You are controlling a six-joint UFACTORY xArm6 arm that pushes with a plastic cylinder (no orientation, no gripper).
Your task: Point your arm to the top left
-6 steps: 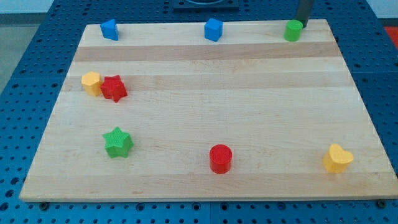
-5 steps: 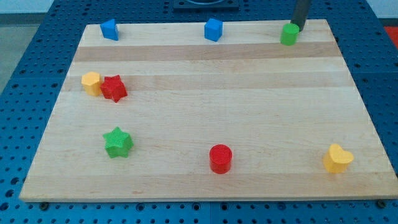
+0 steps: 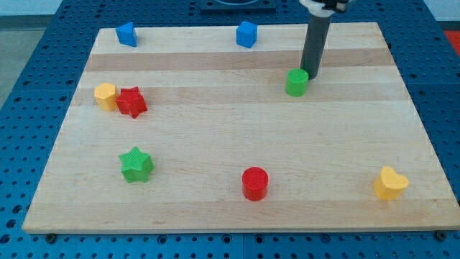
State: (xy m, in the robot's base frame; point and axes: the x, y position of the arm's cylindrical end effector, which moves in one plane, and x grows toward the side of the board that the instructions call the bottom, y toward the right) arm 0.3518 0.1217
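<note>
My tip (image 3: 310,75) stands right of the board's middle, in its upper half. It touches the upper right side of the green cylinder (image 3: 296,82). A blue block (image 3: 127,34) sits at the board's top left corner. A second blue block (image 3: 246,34) sits at the top edge, near the middle. The dark rod rises from the tip to the view's top.
A yellow block (image 3: 106,95) touches a red star (image 3: 131,102) at the left. A green star (image 3: 136,165) is at the lower left, a red cylinder (image 3: 254,183) at the bottom middle, a yellow heart (image 3: 389,183) at the bottom right. The wooden board (image 3: 230,137) lies on a blue pegboard.
My tip has moved down and to the left from the top right corner, pushing the green cylinder with it toward the board's middle.
</note>
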